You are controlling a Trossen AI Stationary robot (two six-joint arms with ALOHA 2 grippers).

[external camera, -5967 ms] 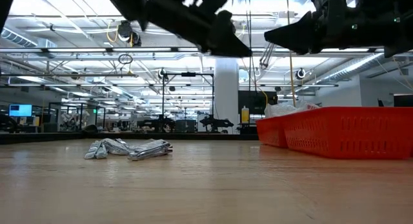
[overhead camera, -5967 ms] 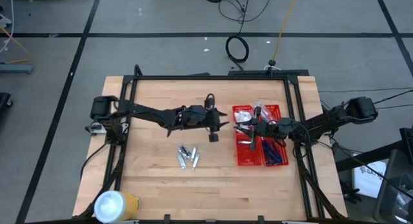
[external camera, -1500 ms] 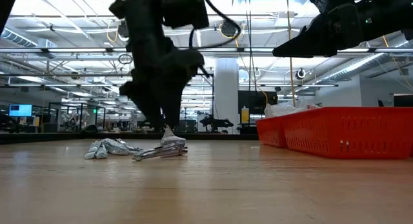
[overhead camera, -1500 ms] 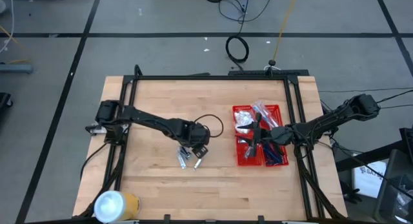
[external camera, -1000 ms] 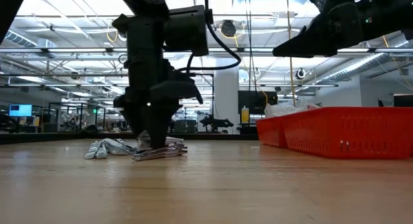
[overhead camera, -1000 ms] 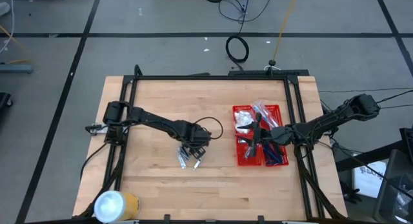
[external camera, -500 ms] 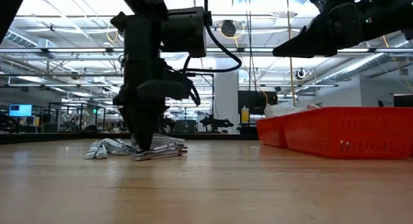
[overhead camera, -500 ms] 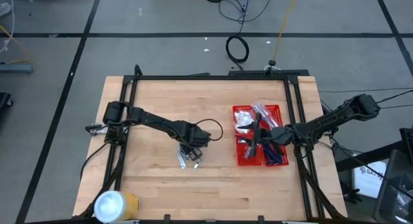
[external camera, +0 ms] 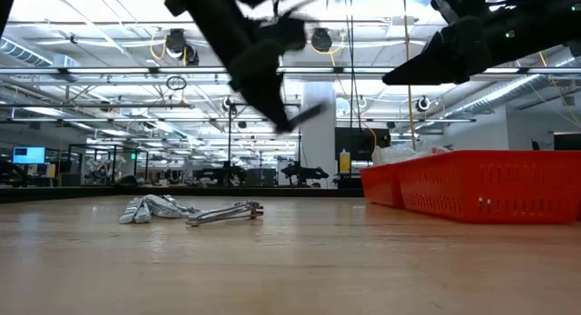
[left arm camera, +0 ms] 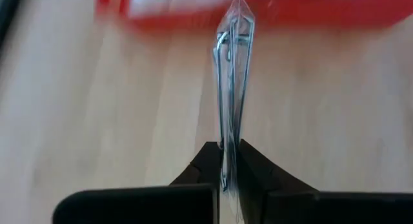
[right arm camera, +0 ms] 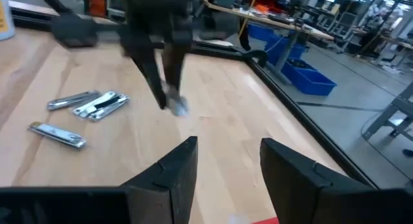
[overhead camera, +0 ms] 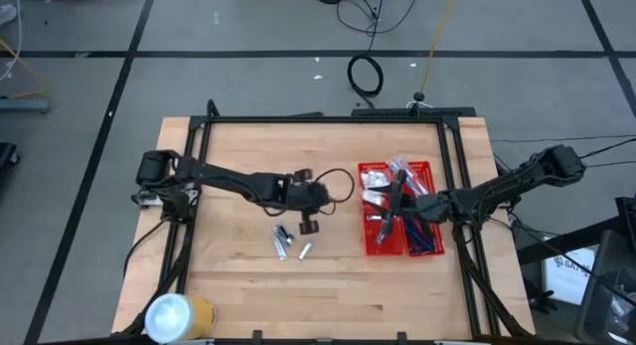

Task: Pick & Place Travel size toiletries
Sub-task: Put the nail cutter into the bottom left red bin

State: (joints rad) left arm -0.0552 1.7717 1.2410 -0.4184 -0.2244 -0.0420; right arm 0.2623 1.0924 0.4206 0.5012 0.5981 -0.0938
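Slip risk first: left gripper (left arm camera: 227,161) is pinched shut on just the end of a thin clear-wrapped metal item (left arm camera: 232,88), most of its length sticking out past the fingertips, so a quick swing toward the red basket (overhead camera: 370,246) could twist it loose or drop it short onto the table (overhead camera: 238,285). The item is pressed edge-on between the two dark fingers (left arm camera: 205,161) at lower centre of the left wrist view, pointing at the basket blur along the top edge; it looks like nail clippers in a sachet, though the blur makes that uncertain. High view puts this gripper (overhead camera: 308,224) at mid-frame, lifted off the wood, just left of the basket. Remaining silver pieces (overhead camera: 287,242) lie loose on the table just below and left of it; low view shows them flat at centre-left (external camera: 191,210). Second risk: the right gripper (right arm camera: 227,161) hangs over the basket with fingers apart and holding nothing, at right-centre of the high view (overhead camera: 396,200), so the incoming left arm could bump it on the drop. The basket already holds white packets (overhead camera: 375,175) and blue-handled items (overhead camera: 422,238).
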